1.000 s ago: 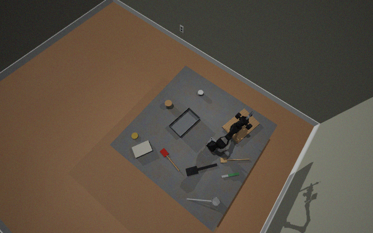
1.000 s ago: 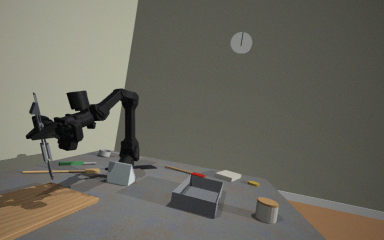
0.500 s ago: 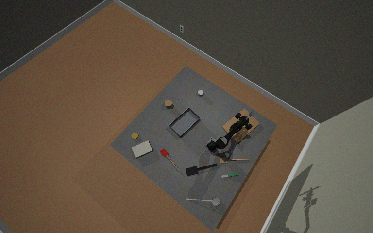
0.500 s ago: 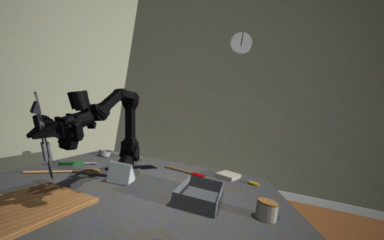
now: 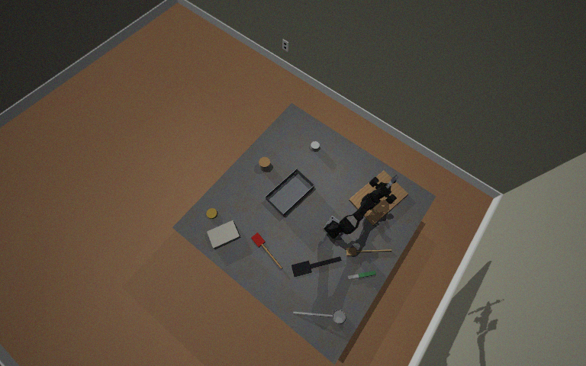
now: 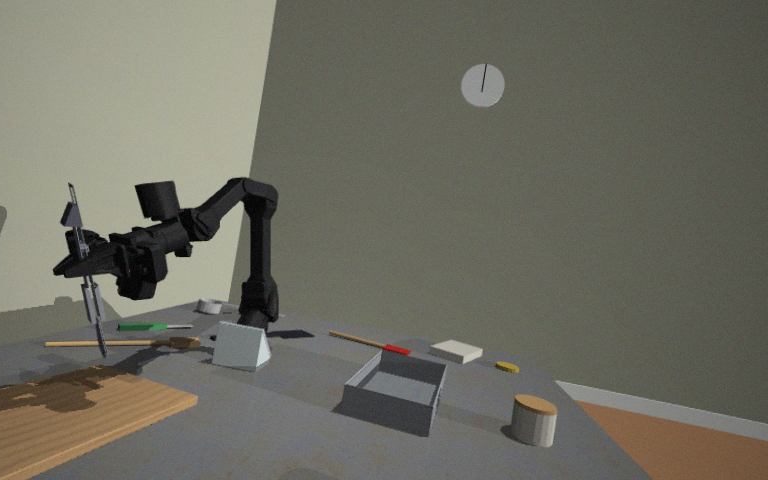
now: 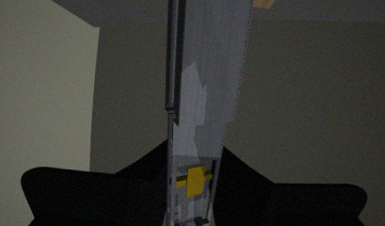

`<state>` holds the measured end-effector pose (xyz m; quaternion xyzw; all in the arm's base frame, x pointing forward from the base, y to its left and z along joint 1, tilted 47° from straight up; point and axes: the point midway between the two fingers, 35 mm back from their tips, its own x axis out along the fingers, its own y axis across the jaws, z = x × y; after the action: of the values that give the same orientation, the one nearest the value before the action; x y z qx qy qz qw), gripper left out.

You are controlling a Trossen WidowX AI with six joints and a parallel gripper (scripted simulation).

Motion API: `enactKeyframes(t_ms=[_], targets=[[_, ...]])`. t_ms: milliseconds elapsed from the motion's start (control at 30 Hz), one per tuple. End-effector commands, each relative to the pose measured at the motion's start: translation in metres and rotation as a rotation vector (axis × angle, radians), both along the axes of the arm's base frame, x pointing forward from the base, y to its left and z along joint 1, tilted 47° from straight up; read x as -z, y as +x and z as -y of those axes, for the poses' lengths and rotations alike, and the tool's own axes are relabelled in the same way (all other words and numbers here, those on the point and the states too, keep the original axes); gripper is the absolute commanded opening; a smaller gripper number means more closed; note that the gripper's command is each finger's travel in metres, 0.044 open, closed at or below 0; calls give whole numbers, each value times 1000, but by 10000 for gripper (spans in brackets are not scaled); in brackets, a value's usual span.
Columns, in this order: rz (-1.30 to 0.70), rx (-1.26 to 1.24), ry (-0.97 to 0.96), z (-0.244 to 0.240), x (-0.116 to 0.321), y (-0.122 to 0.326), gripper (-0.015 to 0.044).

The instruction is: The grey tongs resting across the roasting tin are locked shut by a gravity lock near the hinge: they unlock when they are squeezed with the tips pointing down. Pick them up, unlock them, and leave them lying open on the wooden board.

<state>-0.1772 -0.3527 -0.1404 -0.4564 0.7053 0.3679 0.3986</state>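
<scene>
My gripper is shut on the grey tongs and holds them in the air. The tongs stand nearly upright, slightly tilted, with their long end pointing down. Their arms lie close together. A yellow tab shows between the arms in the wrist view, level with my fingers. The wooden board is below; from above, the tongs show at its far edge. The lower end hangs clear of the surface; its exact height cannot be told. The grey roasting tin holds nothing.
A pale wedge-shaped block stands by the arm's base. A wooden spatula, a green-handled tool, a black spatula and a red-headed spatula lie around. A jar with a wooden lid stands beyond the tin.
</scene>
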Motion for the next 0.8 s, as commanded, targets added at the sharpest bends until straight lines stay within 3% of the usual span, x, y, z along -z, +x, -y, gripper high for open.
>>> enactKeyframes(t_ms=[0,767], targets=[[0,-6,-10,2,-2,0,-150],[103,48,250,-2,46,-5,-150]])
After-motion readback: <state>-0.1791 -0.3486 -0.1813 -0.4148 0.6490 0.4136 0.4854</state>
